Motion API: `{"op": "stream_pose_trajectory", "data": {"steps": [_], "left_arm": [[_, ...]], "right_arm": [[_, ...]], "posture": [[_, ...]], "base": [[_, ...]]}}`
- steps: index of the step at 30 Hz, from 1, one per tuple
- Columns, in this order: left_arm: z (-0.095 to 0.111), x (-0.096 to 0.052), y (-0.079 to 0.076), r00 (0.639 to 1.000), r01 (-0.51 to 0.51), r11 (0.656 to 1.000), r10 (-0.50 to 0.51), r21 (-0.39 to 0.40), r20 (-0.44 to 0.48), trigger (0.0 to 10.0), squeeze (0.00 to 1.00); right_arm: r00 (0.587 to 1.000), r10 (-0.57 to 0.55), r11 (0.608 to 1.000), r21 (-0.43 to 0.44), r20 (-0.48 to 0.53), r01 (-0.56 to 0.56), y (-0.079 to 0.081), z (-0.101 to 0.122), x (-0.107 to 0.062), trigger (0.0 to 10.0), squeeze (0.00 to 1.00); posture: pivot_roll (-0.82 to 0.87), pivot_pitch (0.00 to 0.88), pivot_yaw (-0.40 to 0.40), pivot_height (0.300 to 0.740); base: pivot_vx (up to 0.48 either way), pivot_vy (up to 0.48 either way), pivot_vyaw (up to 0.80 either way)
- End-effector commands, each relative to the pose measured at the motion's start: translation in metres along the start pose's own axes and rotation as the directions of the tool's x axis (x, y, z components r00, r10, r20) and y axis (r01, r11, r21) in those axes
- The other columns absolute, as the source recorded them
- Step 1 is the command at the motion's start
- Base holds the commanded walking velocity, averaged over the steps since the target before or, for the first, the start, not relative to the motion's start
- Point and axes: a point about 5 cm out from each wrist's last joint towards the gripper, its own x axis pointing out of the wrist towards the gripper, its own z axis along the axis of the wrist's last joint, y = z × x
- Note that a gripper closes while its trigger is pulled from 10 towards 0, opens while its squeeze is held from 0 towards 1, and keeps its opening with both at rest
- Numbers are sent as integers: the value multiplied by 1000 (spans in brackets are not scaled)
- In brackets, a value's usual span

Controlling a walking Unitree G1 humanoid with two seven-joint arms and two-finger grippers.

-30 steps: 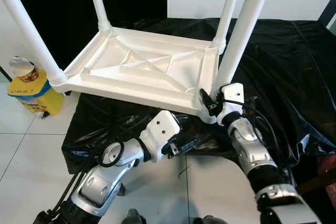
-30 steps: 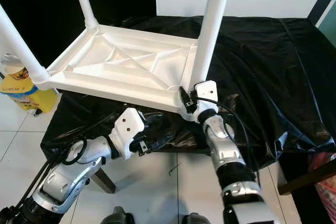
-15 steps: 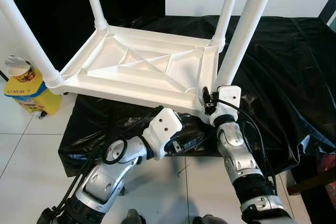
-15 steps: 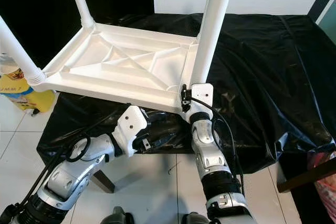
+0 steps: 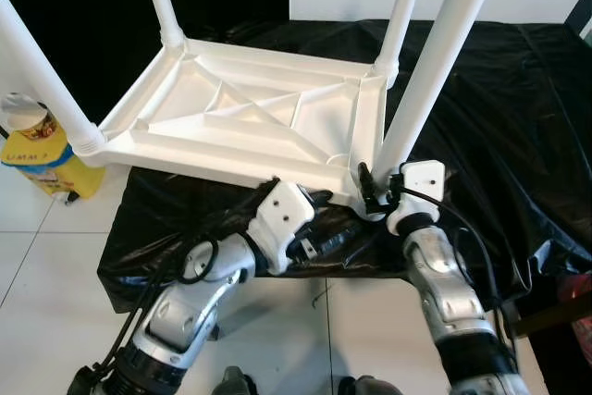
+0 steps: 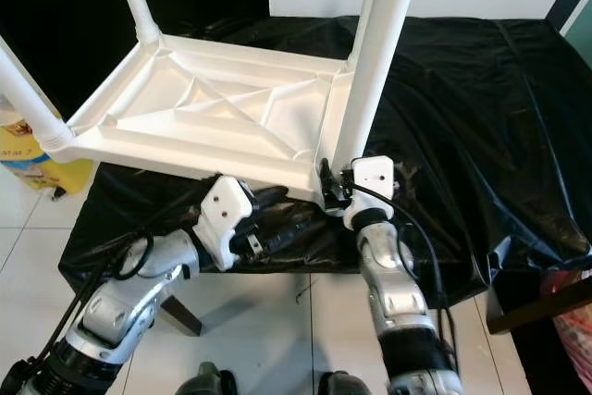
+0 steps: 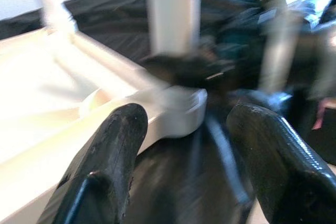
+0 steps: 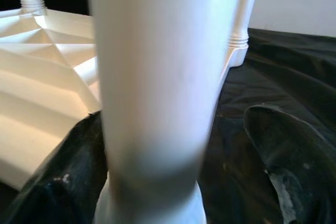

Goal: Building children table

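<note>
The white children's table (image 5: 250,117) lies upside down on a black-draped surface, its legs pointing up. My right gripper (image 5: 370,187) is at the base of the near right leg (image 5: 430,71). In the right wrist view that leg (image 8: 163,77) stands between the fingers (image 8: 294,156), with a gap on one side, so the gripper is open. My left gripper (image 5: 328,228) is open just below the tabletop's front edge, near the same corner. In the left wrist view the corner (image 7: 178,111) lies ahead between the spread fingers (image 7: 113,150).
The black cloth (image 5: 518,117) hangs over the support's edges. On the white tiled floor (image 5: 46,256) at the left stands a yellow container (image 5: 37,150) with a cup on top. A wooden edge (image 6: 536,307) and something red show at the lower right.
My left gripper has moved towards the tabletop's front edge near the right corner. The right gripper has stayed at the leg's base while its forearm swung. The head view shifted slightly.
</note>
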Motion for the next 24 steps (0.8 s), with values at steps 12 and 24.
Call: {"op": "stream_pose_trajectory", "data": {"steps": [12, 24], "left_arm": [[-2, -16, 38, 993, -117, 992, 118, 50, -20, 10000, 0], [5, -40, 74, 962, -269, 957, 273, 105, -23, 10000, 0]], "right_arm": [[998, 66, 998, 7, -19, -65, -9, 9, -51, 10000, 0], [893, 442, 896, 92, -85, -435, 27, 3, -72, 10000, 0]], "posture": [[-77, 153, -24, 740], [-4, 168, -31, 740]], "base": [[0, 0, 0], [0, 0, 0]]}}
